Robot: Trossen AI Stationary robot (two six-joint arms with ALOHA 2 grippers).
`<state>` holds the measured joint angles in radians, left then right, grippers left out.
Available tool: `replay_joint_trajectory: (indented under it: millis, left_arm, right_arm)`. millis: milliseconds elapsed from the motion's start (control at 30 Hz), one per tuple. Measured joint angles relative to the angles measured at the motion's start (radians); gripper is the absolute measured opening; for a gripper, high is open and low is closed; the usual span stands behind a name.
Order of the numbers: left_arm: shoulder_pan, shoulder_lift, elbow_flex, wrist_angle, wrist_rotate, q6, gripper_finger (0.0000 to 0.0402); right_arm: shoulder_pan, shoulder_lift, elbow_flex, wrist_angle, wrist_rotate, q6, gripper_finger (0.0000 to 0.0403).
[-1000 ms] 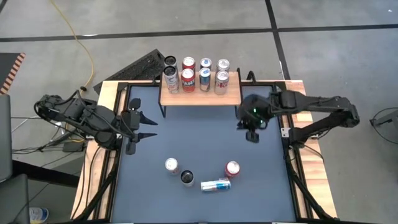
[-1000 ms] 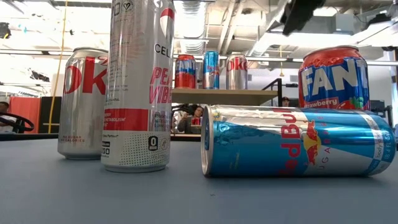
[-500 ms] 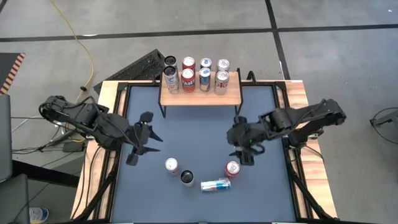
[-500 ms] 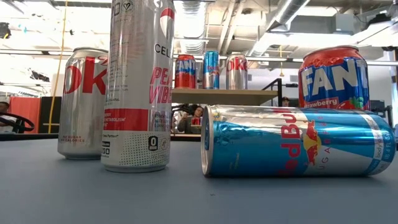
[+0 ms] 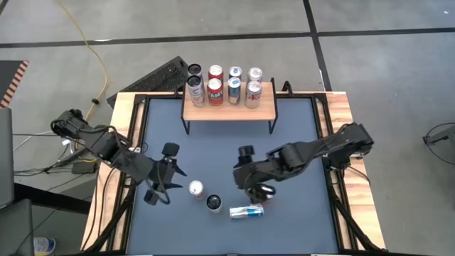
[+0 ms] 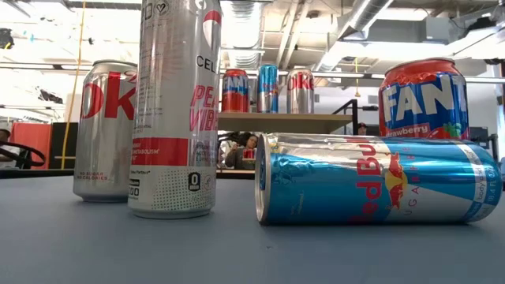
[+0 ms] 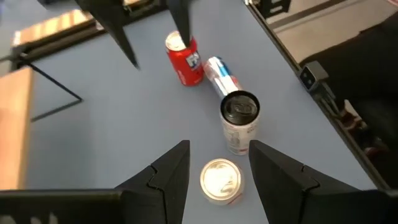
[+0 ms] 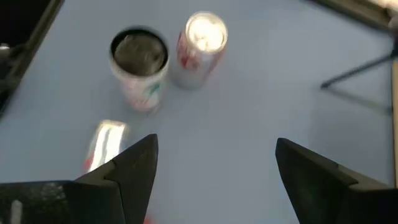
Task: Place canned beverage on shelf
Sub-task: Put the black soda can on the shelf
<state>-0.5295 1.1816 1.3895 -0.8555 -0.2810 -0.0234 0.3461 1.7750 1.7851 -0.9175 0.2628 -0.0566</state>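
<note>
Light-wood shelf (image 5: pixel 229 108) at the counter's (image 5: pixel 213 153) far edge already carries eight cans, with four more in the near cluster. Both arms are reaching for pickups. The right gripper (image 5: pixel 260 190) hangs wide open over the red Fanta can (image 7: pixel 185 59); the left gripper (image 7: pixel 216 163), partly open, frames the silver Diet Coke can (image 7: pixel 220 181). Beside it stand the tall Celsius can (image 7: pixel 240 122) and the toppled Red Bull can (image 5: pixel 246 211). Next, I judge, each gripper must descend around its can, close and lift.

Eight cans (image 5: pixel 222 85) on shelf (image 5: pixel 229 110) at rear; four cans (image 5: pixel 213 203) near table (image 5: pixel 213 153) front.
</note>
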Motion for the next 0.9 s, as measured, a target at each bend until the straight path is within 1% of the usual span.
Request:
replay_joint_trajectory:
  millis: [100, 200, 300, 500, 567, 633, 700, 733, 767, 800, 867, 900]
  left_arm:
    - [-0.029, -0.013, 0.000, 0.001, -0.031, -0.010, 0.0156]
    - [-0.060, -0.015, 0.000, 0.001, -0.030, -0.024, 0.0156]
    - [-0.095, -0.018, 0.000, 0.001, -0.039, -0.036, 0.0156]
    - [-0.134, -0.017, 0.000, 0.000, -0.067, -0.077, 0.0156]
    - [-0.143, -0.017, -0.011, 0.011, -0.098, -0.098, 0.0156]
    - [-0.143, -0.018, -0.052, 0.056, -0.178, -0.131, 0.0156]
    - [-0.136, -0.016, -0.099, 0.117, -0.270, -0.173, 0.0156]
    - [-0.125, -0.016, -0.124, 0.155, -0.290, -0.196, 0.0156]
    - [-0.110, -0.013, -0.143, 0.194, -0.289, -0.221, 0.0156]
    - [-0.093, -0.005, -0.156, 0.227, -0.267, -0.250, 0.0156]
    - [-0.071, 0.014, -0.175, 0.282, -0.162, -0.252, 0.0156]
    - [-0.067, 0.031, -0.180, 0.301, -0.121, -0.218, 0.0156]
  right_arm:
    - [-0.010, 0.039, 0.000, 0.071, -0.022, -0.019, 0.0309]
    - [-0.016, 0.048, 0.000, 0.149, -0.079, 0.018, 0.0312]
    - [-0.009, 0.047, 0.002, 0.222, -0.108, 0.046, 0.0322]
    - [0.022, 0.047, 0.008, 0.264, -0.120, 0.015, 0.0345]
    - [0.027, 0.049, 0.009, 0.265, -0.134, 0.004, 0.0348]
    - [0.025, 0.056, 0.009, 0.246, -0.118, 0.003, 0.0347]
    - [0.022, 0.050, 0.008, 0.182, -0.093, 0.003, 0.0343]
    - [0.016, 0.047, 0.015, 0.153, -0.085, 0.003, 0.0341]
    - [0.014, 0.042, 0.036, 0.112, -0.082, 0.004, 0.0338]
    - [0.011, 0.030, 0.060, 0.050, -0.081, 0.005, 0.0336]
    - [0.011, 0.020, 0.123, -0.072, -0.077, 0.033, 0.0334]
    - [0.011, 0.018, 0.156, -0.108, -0.077, 0.052, 0.0333]
